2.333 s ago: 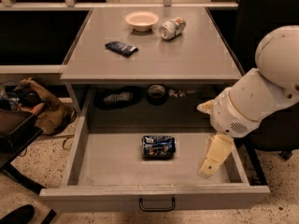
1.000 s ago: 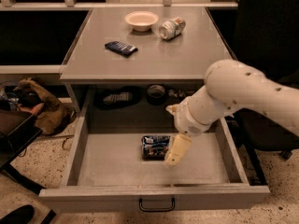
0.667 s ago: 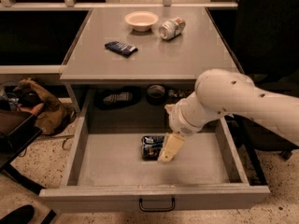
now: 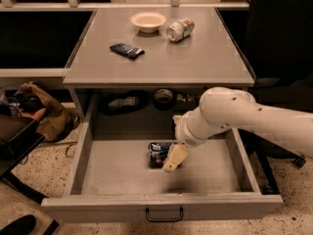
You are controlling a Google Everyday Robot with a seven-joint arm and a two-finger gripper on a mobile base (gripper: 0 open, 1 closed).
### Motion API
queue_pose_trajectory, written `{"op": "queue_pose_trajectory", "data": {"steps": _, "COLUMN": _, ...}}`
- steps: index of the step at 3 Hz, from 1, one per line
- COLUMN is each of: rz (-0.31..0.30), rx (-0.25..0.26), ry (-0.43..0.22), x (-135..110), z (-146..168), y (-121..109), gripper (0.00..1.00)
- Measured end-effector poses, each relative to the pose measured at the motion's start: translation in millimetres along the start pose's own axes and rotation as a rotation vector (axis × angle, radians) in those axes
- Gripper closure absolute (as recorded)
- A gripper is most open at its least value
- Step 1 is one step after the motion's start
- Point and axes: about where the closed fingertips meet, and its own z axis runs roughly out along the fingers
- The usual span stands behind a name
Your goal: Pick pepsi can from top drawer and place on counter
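Just now the pale two-finger gripper [image 4: 175, 158] is hanging low at frame centre, against the small dark blue pepsi can [image 4: 156, 153] lying in the open grey metal top drawer [image 4: 117, 173], presumably lining up a grasp, its jaws still fully open.

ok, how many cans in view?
2: pepsi can in the top drawer, partly behind the gripper; silver can lying on the counter beside the bowl. Others may be hidden.
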Motion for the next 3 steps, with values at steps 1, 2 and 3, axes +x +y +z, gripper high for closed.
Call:
{"op": "queue_pose_trajectory", "data": {"steps": 1, "rz": 0.027, "rx": -0.011, "ry": -0.009, "x": 10, "z": 17, "y": 0, "gripper": 0.0}}
{"op": "queue_pose_trajectory", "data": {"steps": 2, "rz": 0.045, "rx": -0.023, "ry": -0.019, "x": 15, "z": 29, "y": 3, "gripper": 0.0}}
{"op": "queue_pose_trajectory", "data": {"steps": 3, "rz": 0.06, "rx": -0.039, "ry": -0.029, "x": 18, "z": 38, "y": 8, "gripper": 0.0}}
